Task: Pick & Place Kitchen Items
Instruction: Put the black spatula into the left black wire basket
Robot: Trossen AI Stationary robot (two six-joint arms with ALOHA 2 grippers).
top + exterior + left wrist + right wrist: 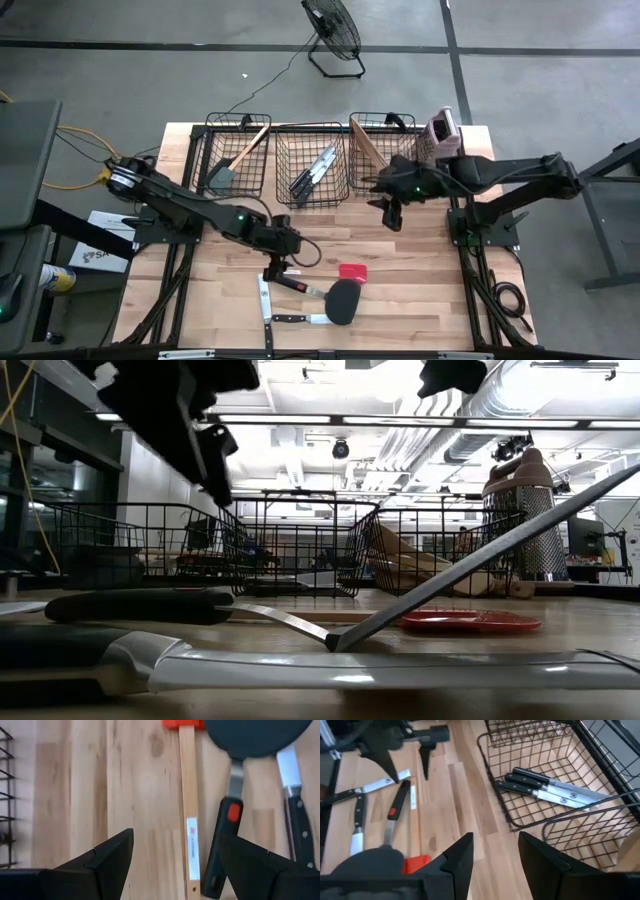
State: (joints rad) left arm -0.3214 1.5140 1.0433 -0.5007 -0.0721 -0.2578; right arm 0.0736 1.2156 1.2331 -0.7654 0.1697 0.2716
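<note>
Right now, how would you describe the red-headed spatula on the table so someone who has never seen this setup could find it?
Start at the pale wooden table and look at the loose utensils in front of the middle black wire basket. Under the open left gripper lies the red-headed spatula with a pale wooden handle. Its neighbours, a black round-headed turner and black-handled steel knives, carry no red head.

Red spatula head [183,724] and black turner blade [257,737] cut off at frame edge.
</note>
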